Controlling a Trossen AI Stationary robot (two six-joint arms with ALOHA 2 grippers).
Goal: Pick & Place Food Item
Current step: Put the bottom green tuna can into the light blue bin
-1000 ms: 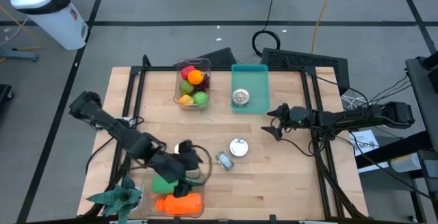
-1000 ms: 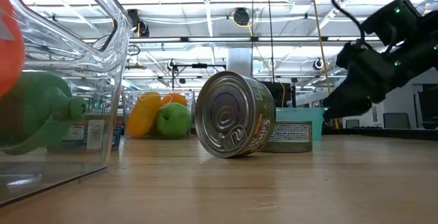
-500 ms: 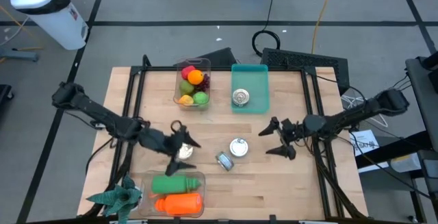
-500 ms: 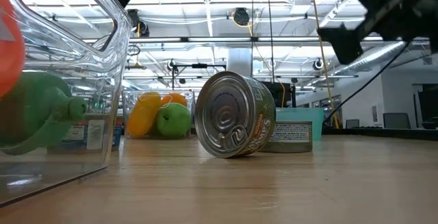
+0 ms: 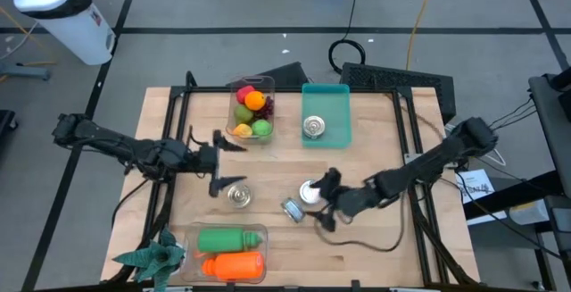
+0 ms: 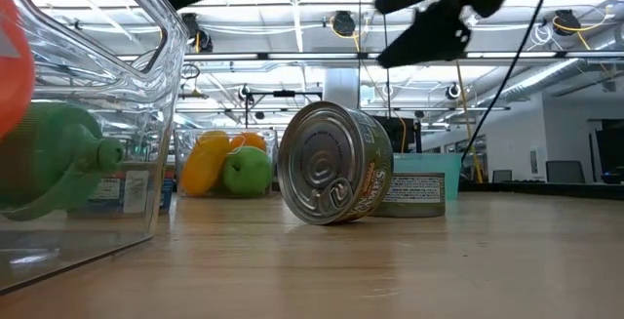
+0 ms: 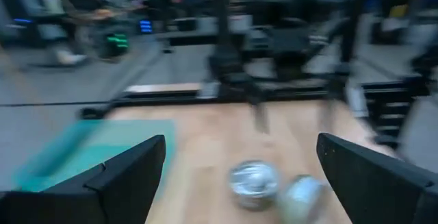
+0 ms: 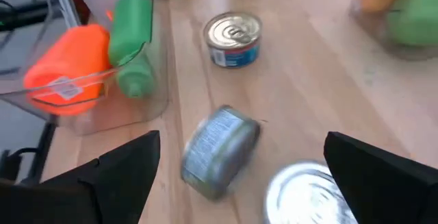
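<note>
Three cans sit loose on the table (image 5: 375, 238). From the left: left gripper (image 5: 219, 162), fingers spread, beside upright can (image 5: 237, 196); tipped can (image 5: 293, 208) mid-table; right gripper (image 5: 326, 198), fingers spread, over another upright can (image 5: 309, 190).

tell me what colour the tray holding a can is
Teal; the tray shows best in the high view.

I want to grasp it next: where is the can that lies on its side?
In the high view, the tipped can lies at the table's middle, beside the upright can, just left of the right gripper.
</note>
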